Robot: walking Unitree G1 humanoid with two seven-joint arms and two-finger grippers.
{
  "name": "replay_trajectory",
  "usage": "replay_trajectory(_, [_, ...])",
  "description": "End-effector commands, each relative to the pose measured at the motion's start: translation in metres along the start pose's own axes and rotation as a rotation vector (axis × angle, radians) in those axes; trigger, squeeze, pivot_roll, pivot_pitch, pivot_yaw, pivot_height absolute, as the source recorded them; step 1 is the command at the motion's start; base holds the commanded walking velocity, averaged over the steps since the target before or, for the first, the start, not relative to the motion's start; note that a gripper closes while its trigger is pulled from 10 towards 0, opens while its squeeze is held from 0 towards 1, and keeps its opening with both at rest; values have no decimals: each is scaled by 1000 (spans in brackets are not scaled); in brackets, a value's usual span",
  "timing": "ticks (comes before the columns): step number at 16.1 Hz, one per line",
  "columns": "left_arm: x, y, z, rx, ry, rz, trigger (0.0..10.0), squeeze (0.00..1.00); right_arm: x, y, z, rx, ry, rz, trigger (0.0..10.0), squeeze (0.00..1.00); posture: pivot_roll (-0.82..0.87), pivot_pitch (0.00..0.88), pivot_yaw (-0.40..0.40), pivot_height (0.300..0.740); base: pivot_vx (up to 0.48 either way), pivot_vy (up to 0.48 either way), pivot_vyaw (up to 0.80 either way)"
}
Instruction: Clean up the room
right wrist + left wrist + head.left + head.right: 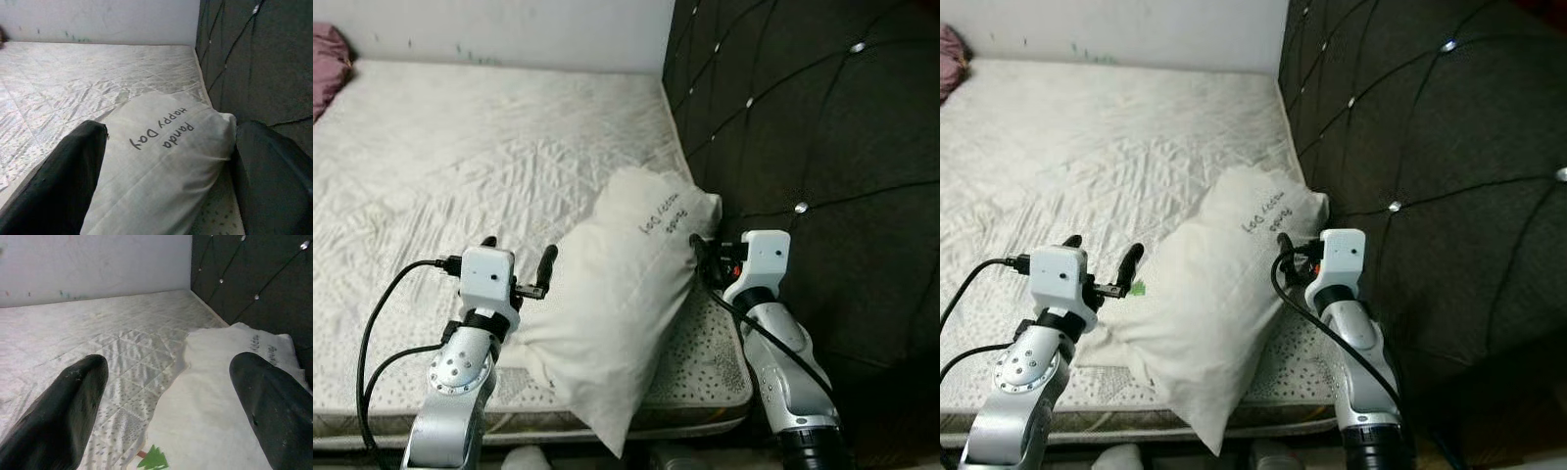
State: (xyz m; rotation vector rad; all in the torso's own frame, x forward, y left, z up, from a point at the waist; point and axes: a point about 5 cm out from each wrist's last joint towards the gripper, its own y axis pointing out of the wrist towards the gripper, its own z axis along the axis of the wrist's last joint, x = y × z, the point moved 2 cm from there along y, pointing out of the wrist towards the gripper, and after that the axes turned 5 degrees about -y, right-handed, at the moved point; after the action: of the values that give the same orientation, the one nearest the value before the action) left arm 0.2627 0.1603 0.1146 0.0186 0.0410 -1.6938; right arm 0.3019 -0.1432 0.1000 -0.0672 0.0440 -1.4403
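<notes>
Right wrist view: fingers [58,181] wide apart astride pillow [161,166]

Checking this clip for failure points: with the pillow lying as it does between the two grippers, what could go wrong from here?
1. The pillow hangs over the mattress edge; a nudge may tip it to the floor.
2. Both the left gripper and right gripper are open beside it; uneven closing may pinch only loose cover.
3. The right gripper sits close to the dark headboard and may bump it.
</notes>
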Motion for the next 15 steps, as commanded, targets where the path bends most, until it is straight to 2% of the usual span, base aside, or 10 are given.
replay_trajectory(1, [0, 1, 2, 7, 11, 10, 10000, 0, 0, 0, 5, 16, -2, -1, 10000, 0, 24, 52, -75, 656, 0, 0, 0])
replay_trajectory(3, [0, 1, 2, 11, 11, 13, 10000, 0, 0, 1, 5, 19, -2, -3, 10000, 0, 21, 51, -74, 631, 0, 0, 0])
replay_trajectory(8, [-6, 2, 3, 20, -12, 63, 10000, 0, 0, 1, 5, 17, -8, -1, 10000, 0, 25, 49, -78, 631, 0, 0, 0])
replay_trajectory(11, [-6, 3, 3, 19, -6, 62, 10000, 0, -1, 2, 5, 15, -11, 7, 10000, 0, 25, 47, -79, 631, 0, 0, 0])
replay_trajectory(12, [-10, 3, 4, 24, 22, 102, 10000, 0, -2, 3, 4, 9, -6, 18, 10000, 0, 25, 47, -80, 631, 0, 0, 0])
replay_trajectory(15, [-12, 3, 3, 17, 12, 108, 10000, 0, -7, 2, 4, 7, -3, 36, 10000, 0, 27, 48, -83, 631, 0, 0, 0])
